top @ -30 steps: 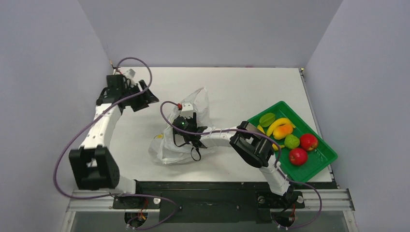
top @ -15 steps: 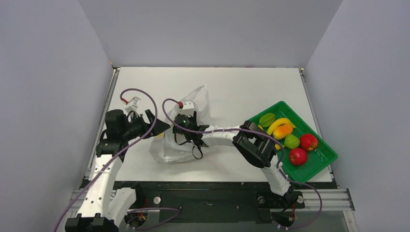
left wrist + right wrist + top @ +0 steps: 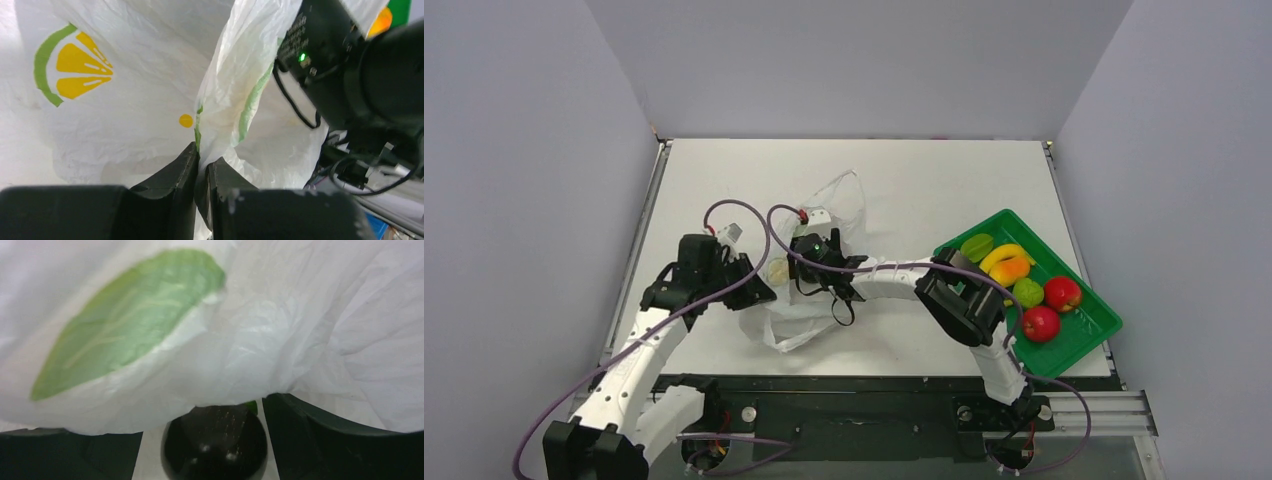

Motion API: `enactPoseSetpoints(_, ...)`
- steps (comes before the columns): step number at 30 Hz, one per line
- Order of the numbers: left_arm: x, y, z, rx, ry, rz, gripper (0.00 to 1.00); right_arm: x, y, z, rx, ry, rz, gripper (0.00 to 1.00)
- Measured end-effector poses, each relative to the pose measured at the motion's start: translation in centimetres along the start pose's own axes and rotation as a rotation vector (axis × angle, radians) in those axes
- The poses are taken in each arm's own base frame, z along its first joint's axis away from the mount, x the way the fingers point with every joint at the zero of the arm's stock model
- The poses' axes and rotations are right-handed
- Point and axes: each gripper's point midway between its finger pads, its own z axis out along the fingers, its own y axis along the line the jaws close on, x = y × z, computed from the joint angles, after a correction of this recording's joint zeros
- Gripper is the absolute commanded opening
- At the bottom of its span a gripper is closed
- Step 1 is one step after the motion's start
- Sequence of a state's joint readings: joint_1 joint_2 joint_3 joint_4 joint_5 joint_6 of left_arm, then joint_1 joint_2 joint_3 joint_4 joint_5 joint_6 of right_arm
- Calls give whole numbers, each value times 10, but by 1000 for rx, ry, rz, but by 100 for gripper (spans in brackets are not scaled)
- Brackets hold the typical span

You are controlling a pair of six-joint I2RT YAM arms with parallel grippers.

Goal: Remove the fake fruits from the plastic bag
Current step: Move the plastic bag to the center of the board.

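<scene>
Fingers [image 3: 175,175] of the left gripper [image 3: 200,159] have just arrived, pinching the plastic bag [image 3: 140,100] at 9 o'clock and pulling it toward the front. The right gripper [image 3: 824,285] straddles a dark purple piece [image 3: 215,445] — clamped or not, I cannot tell.

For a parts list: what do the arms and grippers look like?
The left arm and right arm have white links, black joints and looping purple cables. The left gripper and right gripper are black. A green light marks the right wrist.
</scene>
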State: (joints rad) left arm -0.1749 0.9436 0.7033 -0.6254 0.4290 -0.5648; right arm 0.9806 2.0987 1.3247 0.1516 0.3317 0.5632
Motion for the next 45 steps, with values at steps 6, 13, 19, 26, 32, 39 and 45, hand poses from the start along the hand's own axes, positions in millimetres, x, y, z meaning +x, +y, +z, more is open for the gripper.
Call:
enactPoseSetpoints(6,51,-3,6,-22,70,2,9,-5,-2,-12,-59,32,-44,90)
enactPoseSetpoints(13,104,37,25,-173,115,-6,9,3,1,-30,-114,73,-78,90)
enactPoseSetpoints(19,92,42,26,-185,6,-28,9,9,-7,-35,-115,85,-112,90)
enactPoseSetpoints(26,85,37,29,-174,-24,-35,9,6,-3,-31,-136,54,-122,88)
enactPoseSetpoints(32,85,36,31,-167,-18,-35,9,11,3,-13,-120,43,-126,66)
enactPoseSetpoints(39,84,36,32,-170,-21,-33,7,10,9,-5,-117,38,-128,24)
enactPoseSetpoints(45,71,41,33,-233,-49,-45,4,19,15,-29,-130,75,-148,0)
